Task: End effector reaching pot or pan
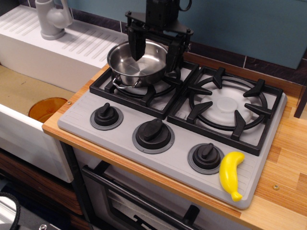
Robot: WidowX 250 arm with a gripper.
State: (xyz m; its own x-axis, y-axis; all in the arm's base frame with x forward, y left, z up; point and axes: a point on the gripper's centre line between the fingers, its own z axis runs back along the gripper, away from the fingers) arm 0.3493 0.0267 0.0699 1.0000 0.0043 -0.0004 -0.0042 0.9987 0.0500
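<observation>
A small shiny stainless-steel pot point(136, 69) with a thin wire loop handle at its front sits on the left burner grate point(144, 88). My black gripper point(154, 51) hangs over the pot's back right part, its wide crossbar above the rim. It is open and holds nothing. Its left finger point(135, 47) points down over the pot's inside. Its right finger point(173, 56) hangs just outside the pot's right rim. I cannot tell whether either finger touches the pot.
The right burner point(228, 105) has a white round cap under its black grate. Three black knobs point(153, 134) line the grey stove front. A yellow banana point(231, 173) lies at the front right corner. A sink with a grey tap point(50, 19) and an orange dish point(46, 108) is on the left.
</observation>
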